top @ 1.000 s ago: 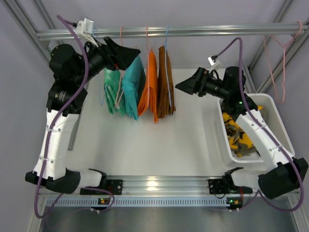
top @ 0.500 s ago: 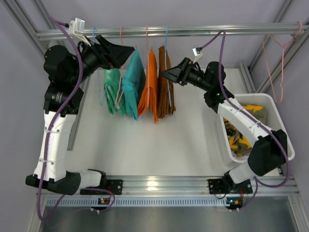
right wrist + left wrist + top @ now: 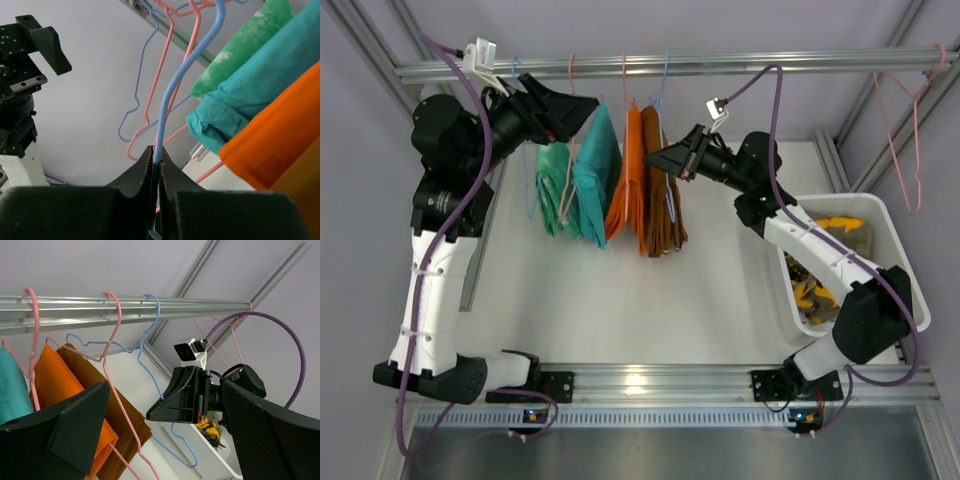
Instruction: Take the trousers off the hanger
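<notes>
Reaching further left than half a second ago, the right gripper [image 3: 655, 158] has closed onto the blue hanger [image 3: 171, 87]. The brown trousers [image 3: 665, 215] on that hanger now hang a little lower and more askew in the upper middle of the overhead view. In the right wrist view we see its two fingers pinched together on the blue wire, below where it curves up toward the rail [image 3: 770, 64]. The left gripper [image 3: 588, 107] sits at upper left by the rail, its fingers wide apart with nothing between them.

Left of the brown pair hang the orange trousers [image 3: 630, 190], the teal trousers [image 3: 595, 175] and the green trousers [image 3: 552, 185]. The yellow-and-dark patterned trousers [image 3: 815, 290] lie in the white bin [image 3: 900, 230] at right.

We judge the step in hand to be securing the brown pair's hanger. The next move likely calls for a firm pinch so the thin wire cannot twist. Then the hook should be lifted clear of the rail, or the cloth drawn off, without dragging the orange pair that touches it.

We can read no brand, label or writing anywhere.
</notes>
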Motion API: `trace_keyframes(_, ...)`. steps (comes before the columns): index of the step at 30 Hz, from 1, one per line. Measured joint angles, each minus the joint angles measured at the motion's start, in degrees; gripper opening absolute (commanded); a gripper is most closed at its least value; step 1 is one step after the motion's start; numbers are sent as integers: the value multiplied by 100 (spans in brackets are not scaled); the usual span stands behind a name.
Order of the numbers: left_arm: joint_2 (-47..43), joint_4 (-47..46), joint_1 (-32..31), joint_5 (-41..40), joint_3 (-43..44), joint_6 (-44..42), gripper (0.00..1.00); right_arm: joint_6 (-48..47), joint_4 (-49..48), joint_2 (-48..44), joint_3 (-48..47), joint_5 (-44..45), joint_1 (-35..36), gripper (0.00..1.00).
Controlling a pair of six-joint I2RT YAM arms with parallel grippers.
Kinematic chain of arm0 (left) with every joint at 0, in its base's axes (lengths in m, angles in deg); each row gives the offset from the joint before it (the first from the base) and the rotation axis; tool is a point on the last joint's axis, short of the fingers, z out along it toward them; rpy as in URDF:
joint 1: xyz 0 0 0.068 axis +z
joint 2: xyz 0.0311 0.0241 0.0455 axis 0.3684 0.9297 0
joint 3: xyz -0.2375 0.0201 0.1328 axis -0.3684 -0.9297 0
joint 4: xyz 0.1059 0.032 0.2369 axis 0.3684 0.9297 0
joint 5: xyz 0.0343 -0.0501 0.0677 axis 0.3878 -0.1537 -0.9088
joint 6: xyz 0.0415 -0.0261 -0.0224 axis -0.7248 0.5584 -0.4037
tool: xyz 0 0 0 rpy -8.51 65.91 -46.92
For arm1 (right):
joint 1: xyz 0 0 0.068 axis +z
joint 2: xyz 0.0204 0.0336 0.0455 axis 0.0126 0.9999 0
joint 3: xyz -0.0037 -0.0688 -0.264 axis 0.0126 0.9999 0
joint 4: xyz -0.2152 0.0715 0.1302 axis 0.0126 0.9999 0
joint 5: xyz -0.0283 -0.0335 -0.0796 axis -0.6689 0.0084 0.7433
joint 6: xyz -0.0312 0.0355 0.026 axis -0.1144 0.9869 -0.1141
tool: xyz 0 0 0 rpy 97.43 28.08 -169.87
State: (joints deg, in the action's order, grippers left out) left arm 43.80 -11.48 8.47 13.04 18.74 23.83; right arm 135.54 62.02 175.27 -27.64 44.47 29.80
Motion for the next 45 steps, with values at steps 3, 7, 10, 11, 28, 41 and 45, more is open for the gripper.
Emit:
trace_keyframes(3,2,-13,0,0,-26,20,98,122,61,-24,2,-11,-11,0)
trace_keyframes(7,2,-42,0,2,-90,48,98,122,166,-33,0,-63,-129,0)
trace_keyframes(10,0,-96,0,7,-190,87,98,79,363,-39,-105,-164,-221,0)
trace_keyframes(11,0,-118,0,11,-236,118,99,70,455,-39,-179,-175,-245,0)
trace_keyframes(28,0,-586,0,243,-551,428,99,-225,1429,-824,-896,-85,-612,0)
trace_keyframes(41,127,-981,-551,415,-938,892,91,-518,1847,-2546,695,269,-612,0)
trace_keyframes(45,256,-1036,-1325,199,-1056,966,87,-645,2170,-2798,898,472,-614,0)
